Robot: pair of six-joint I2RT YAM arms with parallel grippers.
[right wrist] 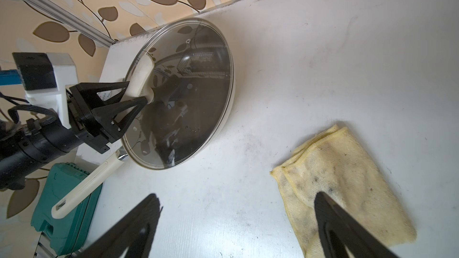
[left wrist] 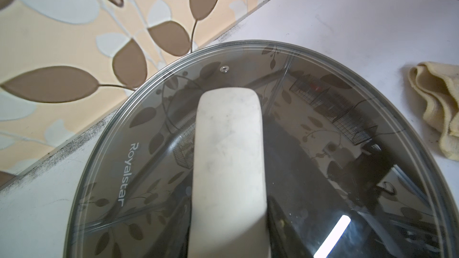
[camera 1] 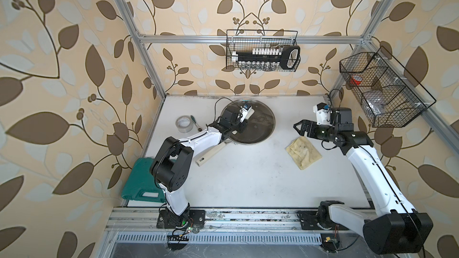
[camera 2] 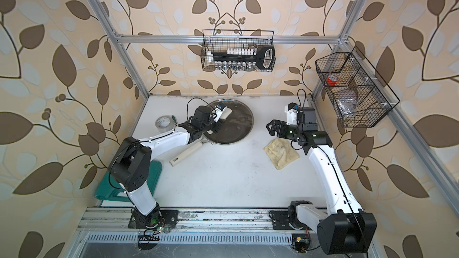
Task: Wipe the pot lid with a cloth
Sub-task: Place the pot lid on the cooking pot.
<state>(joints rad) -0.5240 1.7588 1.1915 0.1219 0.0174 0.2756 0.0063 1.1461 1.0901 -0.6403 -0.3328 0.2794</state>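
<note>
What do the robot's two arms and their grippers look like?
Both the left arm and right arm have white shell links, black joint housings and thin black cables running along them. The left gripper and right gripper are black, with triangular open-frame fingers, and each wrist carries a white camera mount.

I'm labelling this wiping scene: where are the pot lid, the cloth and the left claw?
pot lid [camera 1: 262, 125]: in a top view, bare glass.
cloth [camera 1: 303, 153]: in a top view, its middle.
left claw [right wrist: 137, 93]: right wrist view, midway between its fingertips.
</note>
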